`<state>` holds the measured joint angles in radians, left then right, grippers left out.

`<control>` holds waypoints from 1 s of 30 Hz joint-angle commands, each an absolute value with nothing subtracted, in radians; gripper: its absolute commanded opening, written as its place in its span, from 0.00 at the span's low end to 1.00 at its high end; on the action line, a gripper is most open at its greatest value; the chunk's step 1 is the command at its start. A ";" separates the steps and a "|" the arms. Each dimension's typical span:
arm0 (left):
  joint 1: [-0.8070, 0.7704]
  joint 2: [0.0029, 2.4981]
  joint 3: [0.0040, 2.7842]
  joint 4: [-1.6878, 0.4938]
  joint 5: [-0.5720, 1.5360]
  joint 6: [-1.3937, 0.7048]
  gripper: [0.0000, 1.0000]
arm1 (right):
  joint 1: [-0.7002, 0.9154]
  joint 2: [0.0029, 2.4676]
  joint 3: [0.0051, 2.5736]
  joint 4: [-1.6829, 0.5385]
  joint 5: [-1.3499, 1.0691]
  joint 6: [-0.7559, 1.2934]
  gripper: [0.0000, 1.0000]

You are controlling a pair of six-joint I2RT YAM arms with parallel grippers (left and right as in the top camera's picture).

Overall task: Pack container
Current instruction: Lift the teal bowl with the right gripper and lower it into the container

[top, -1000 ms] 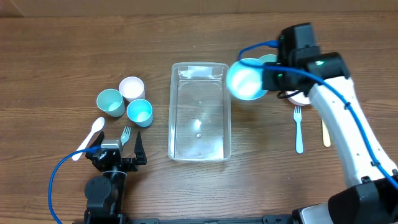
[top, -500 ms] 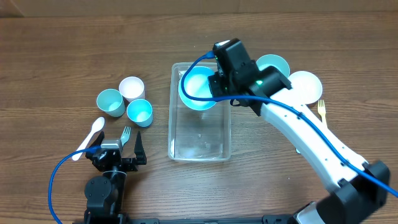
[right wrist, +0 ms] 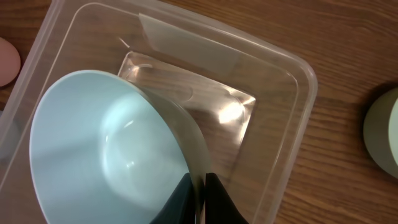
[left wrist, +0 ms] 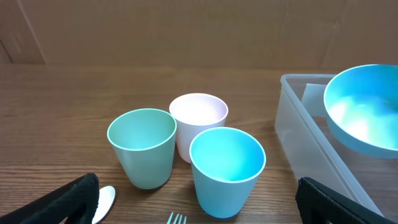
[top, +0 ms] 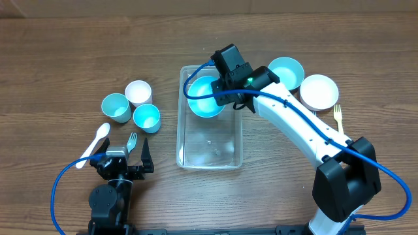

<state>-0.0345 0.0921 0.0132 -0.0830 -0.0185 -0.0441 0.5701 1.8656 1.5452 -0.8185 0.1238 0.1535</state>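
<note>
Right gripper (right wrist: 200, 184) pinches one bowl (top: 204, 99) of three over the container (top: 209, 149) (left gripper (top: 125, 159) gapes empty).

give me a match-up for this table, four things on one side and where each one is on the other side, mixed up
Things
1. round blue plastic bowl
2. round white plastic bowl
3. white plastic spoon
4. white plastic cup

Places
A. on the table, next to two teal cups
B. pinched at its rim by the right fingers, over the clear rectangular plastic container
C. on the table at the robot's left, beside a fork
D. on the table at the robot's right, next to a pale teal bowl

Pairs: 1-B, 2-D, 3-C, 4-A
</note>
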 commanded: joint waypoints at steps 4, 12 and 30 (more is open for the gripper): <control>-0.027 0.091 0.007 -0.081 -0.010 -0.022 1.00 | 0.569 1.888 1.572 -0.794 0.139 0.157 0.08; -0.027 0.091 0.007 -0.081 -0.010 -0.022 1.00 | 0.567 1.972 1.572 -0.786 0.211 0.157 0.08; -0.027 0.091 0.007 -0.081 -0.010 -0.022 1.00 | 0.539 1.975 1.572 -0.790 0.231 0.157 0.22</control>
<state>-0.0345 0.0921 0.0132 -0.0830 -0.0185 -0.0441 0.5381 1.9797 1.5455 -0.7925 0.2253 0.1535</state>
